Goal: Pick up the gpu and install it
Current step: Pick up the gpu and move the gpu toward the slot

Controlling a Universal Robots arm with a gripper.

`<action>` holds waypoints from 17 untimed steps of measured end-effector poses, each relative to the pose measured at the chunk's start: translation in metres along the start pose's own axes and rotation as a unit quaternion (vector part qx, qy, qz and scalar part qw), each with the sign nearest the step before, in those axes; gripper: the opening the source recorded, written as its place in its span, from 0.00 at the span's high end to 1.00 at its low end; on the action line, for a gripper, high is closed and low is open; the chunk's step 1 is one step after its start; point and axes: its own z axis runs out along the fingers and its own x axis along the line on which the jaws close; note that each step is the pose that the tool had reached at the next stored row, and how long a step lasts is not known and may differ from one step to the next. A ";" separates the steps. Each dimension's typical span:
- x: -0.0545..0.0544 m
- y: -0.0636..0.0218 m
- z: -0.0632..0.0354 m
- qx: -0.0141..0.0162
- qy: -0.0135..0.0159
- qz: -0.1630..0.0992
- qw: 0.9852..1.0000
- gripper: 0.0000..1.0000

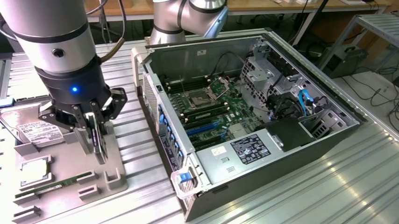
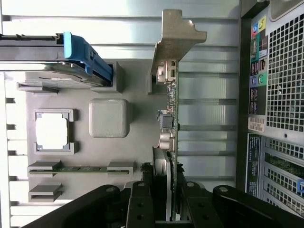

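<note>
Gripping the gpu (image 1: pixel 98 149): a thin flat card held upright and edge-on between the fingers (image 2: pixel 142 202) of the black gripper (image 1: pixel 90 130), which are clamped on its slim body. The wrist view shows a green circuit board edge on one side and a dark shroud on the other. A bent silver metal bracket (image 2: pixel 176 40) sits at the far end, with small metal connectors along the board.

The card sits over the matte grey moulded parts tray (image 1: pixel 72 163), on the tray's side toward the exterior view's right. Cannot tell whether its lower edge touches the tray.

Also on the tray:
- silver hard drive with white label (image 1: pixel 31 127)
- square silver CPU (image 1: pixel 34 169) in a framed pocket
- narrow green RAM stick (image 1: pixel 59 183) in slotted holders

Apart, to the exterior view's right, lies a black steel tower PC case (image 1: pixel 262 154). Its side is open, the green motherboard (image 1: pixel 212 107) is exposed, and it has a perforated rear grille (image 2: pixel 285 71). Everything rests on a ribbed aluminium table (image 1: pixel 324 186).
</note>
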 end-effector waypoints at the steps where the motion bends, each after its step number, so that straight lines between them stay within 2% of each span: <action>1: 0.000 0.0000 -0.0019 0.000 0.000 0.000 1.000 0.72; 13: 0.000 0.0003 -0.0200 0.000 0.000 0.000 1.000 0.72; 17: -0.001 0.0003 -0.0288 0.000 0.000 0.000 1.000 0.72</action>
